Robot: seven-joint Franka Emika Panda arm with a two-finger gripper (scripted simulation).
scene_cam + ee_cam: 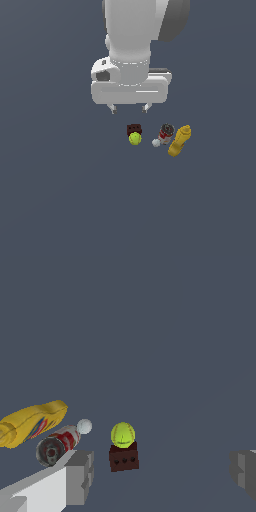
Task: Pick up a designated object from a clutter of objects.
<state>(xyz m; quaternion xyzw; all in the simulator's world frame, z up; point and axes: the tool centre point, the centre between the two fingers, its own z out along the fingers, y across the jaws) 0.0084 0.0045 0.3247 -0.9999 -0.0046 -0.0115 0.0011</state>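
Note:
The red and white tin can (165,133) with a dark lid stands in the clutter, between a yellow-green ball (134,138) and a yellow bottle (179,140). A tiny white ball (156,142) touches the can. A dark brown block (133,129) sits right behind the yellow-green ball. My gripper (129,108) hangs open and empty above the clutter, over the floor behind the block. In the wrist view the can (57,445) stands upright with the lid towards the camera, next to one finger (80,476). The other finger (244,472) is far apart.
The wrist view also shows the bottle (31,423), the white ball (84,426), the yellow-green ball (122,434) and the brown block (123,457). All lie on a plain dark grey-blue floor (60,190).

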